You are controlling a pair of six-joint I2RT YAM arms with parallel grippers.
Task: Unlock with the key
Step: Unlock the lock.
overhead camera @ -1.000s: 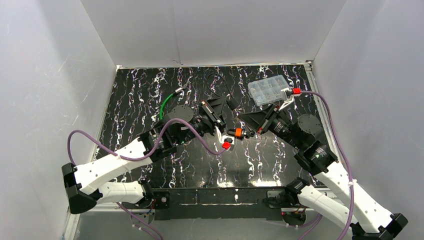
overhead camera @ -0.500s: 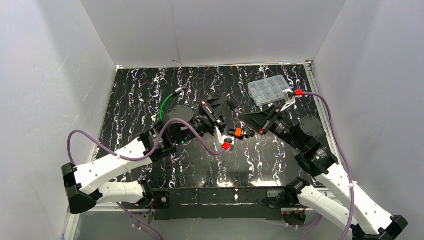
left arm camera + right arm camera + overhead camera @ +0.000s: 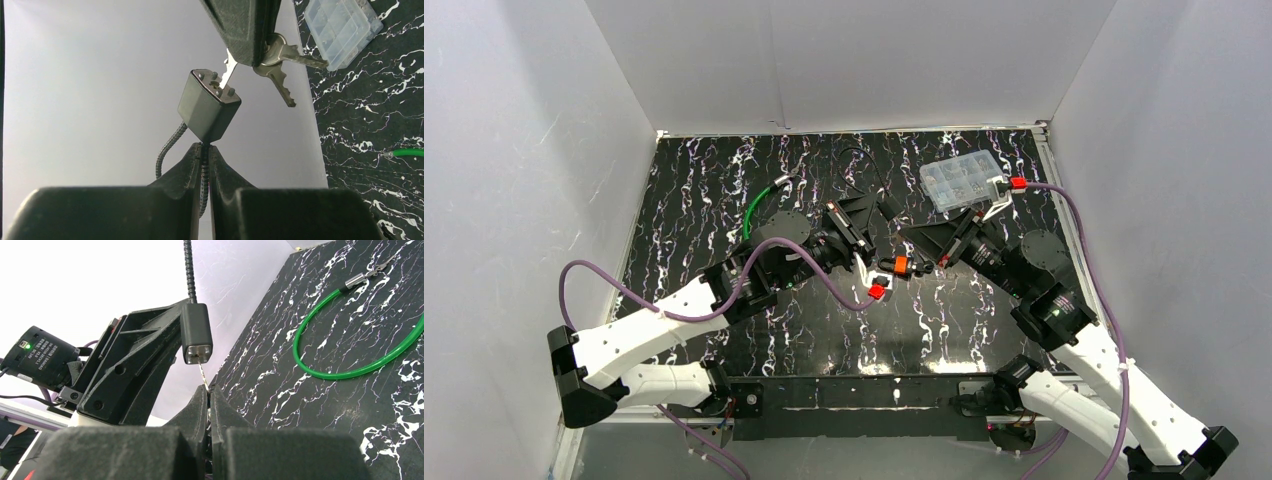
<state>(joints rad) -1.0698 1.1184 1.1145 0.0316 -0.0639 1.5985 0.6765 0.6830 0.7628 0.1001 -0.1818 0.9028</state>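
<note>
Here, the left gripper [image 3: 205, 148], clenched on the metal cable [image 3: 168, 146], holds the dark lock body [image 3: 207, 106] between the arms. The key [image 3: 228, 68], tip at the lock's keyhole face, is pinched by the right gripper [image 3: 208, 390]. A clear organiser box [image 3: 962, 181] lies rightmost.

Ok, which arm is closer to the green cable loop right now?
Left. The left arm passes right beside the green cable loop; the right arm comes in from the opposite side, well away from it.
</note>
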